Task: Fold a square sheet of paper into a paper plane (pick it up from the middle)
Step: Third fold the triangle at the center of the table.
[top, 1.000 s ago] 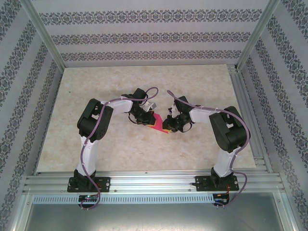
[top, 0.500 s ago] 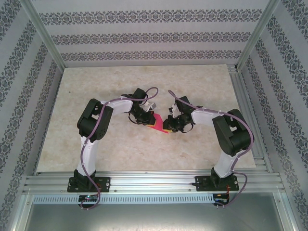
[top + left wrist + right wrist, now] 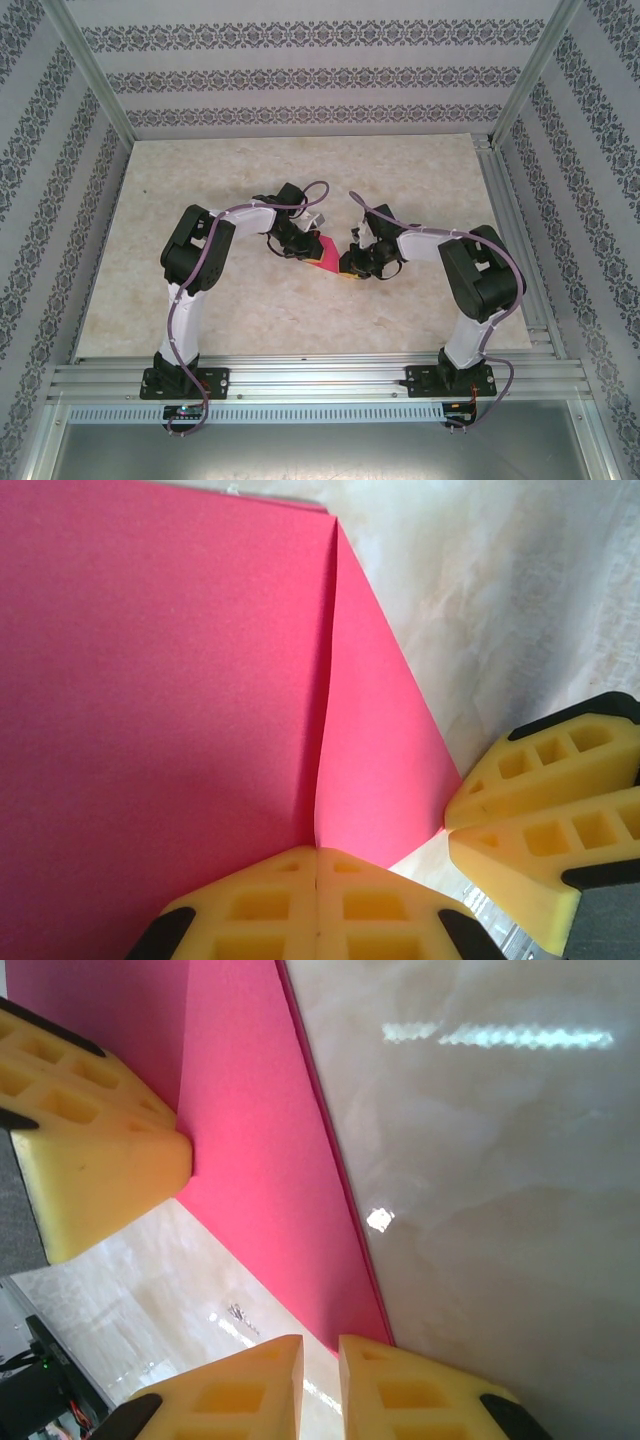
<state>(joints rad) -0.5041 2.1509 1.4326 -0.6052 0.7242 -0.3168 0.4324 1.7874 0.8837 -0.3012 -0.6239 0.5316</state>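
Paper (image 3: pixel 150 680) crease btwn L fingers (image 3: pixel 250 910)

No words, labels, brands or numbers can be read on the square sheet of paper (image 3: pixel 160 700) or the table (image 3: pixel 250 170).

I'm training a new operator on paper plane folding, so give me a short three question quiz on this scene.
1. True or false: the left gripper is shut on the thin magenta-pink paper sheet.
2. In the top view, the paper is: A) between the left gripper and the right gripper, over the middle of the beige marbled table; B) at its far edge; C) off the table.
3. What runs up the paper from the left gripper's fingertips?
Key: 1 true; 2 A; 3 a fold line.
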